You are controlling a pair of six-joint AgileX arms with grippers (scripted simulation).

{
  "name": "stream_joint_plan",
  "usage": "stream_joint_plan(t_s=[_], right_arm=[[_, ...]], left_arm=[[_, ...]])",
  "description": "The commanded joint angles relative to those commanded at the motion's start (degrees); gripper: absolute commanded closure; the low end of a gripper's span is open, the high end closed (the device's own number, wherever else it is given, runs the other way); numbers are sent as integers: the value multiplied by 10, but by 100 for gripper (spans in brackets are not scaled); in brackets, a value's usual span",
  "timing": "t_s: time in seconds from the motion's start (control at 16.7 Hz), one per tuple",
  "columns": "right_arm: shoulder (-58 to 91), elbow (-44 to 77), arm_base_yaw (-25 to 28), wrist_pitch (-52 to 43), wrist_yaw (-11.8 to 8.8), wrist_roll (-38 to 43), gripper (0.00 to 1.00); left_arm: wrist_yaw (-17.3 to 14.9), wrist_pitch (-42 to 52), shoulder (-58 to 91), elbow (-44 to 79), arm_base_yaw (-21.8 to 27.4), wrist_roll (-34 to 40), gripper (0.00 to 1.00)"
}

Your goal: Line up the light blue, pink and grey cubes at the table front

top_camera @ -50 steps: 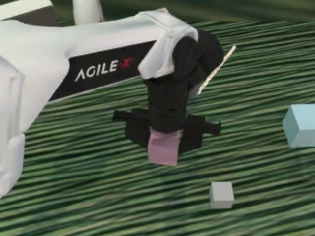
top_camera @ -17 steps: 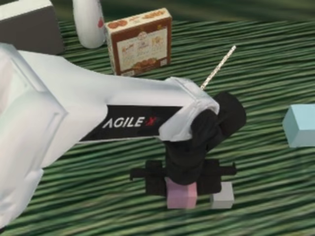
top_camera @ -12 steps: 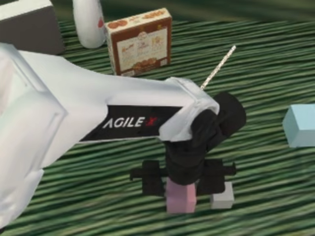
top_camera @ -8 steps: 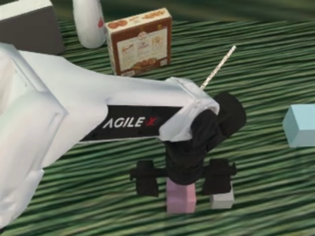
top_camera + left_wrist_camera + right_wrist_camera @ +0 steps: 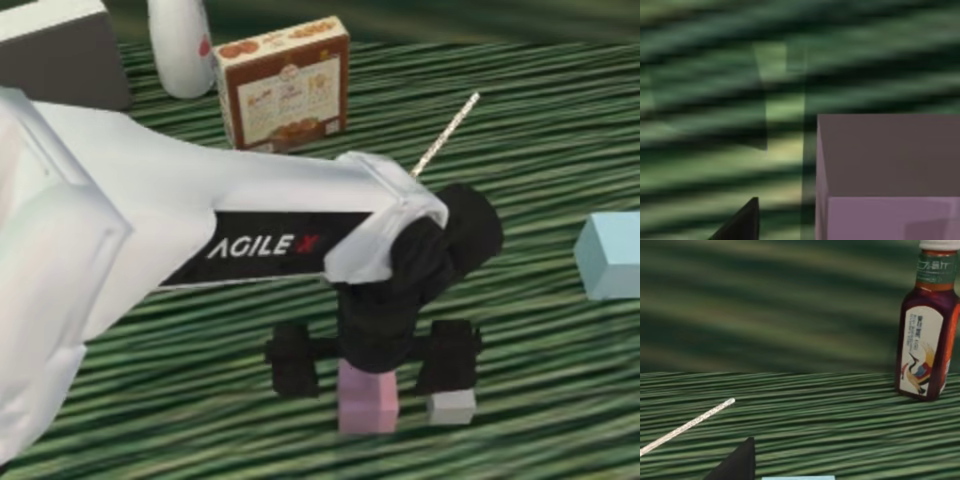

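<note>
In the top view, the left pincer [image 5: 372, 368] stands over the pink cube [image 5: 367, 403] at the near edge of the green striped counter [image 5: 540, 150]. Its two black fingers [image 5: 295, 359] are spread wide, one on each side and clear of the cube, so it grips nothing and the cube rests on the counter. The small light grey cube [image 5: 452, 407] sits just to the right of the pink one, partly under the right finger; I cannot tell if the two cubes touch. The light blue cube [image 5: 610, 255] is well apart, at the right edge and farther back. Toward the back stand a cookie box [image 5: 285, 83], a white bottle [image 5: 180, 45] and a large grey block [image 5: 62, 55]; a thin speckled stick [image 5: 445, 133] lies near the middle.

The left wrist view is very close: it shows the pink cube [image 5: 887, 175] with flat matte faces and sharp edges, on the stripes.

The right wrist view shows a dark sauce bottle [image 5: 927, 322] standing far off, the stick [image 5: 687, 426], and a thin strip of the light blue cube [image 5: 797, 478]. The right pincer itself does not show well enough to tell its state.

I judge that the cubes are stiff and light, not fragile, and the matte faces should not slip much. The light blue one is the largest, so it should be taken on two opposite flat sides, around the middle of their height, with the fingers square to the faces.
</note>
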State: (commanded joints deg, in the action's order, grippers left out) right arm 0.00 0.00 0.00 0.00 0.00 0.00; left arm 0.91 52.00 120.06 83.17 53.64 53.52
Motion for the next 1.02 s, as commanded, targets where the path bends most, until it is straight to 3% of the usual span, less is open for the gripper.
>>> stream_joint_plan(t_s=[0.48, 0.78, 1.02], right_arm=[[0, 0, 0, 0, 0, 0, 0], [5, 5, 0, -4, 0, 0, 0], [83, 81, 3, -57, 0, 3, 0]], left_arm=[[1, 132, -44, 84, -9, 3, 0], [1, 127, -48, 78, -10, 2, 0], [3, 78, -130, 10, -54, -22, 0]])
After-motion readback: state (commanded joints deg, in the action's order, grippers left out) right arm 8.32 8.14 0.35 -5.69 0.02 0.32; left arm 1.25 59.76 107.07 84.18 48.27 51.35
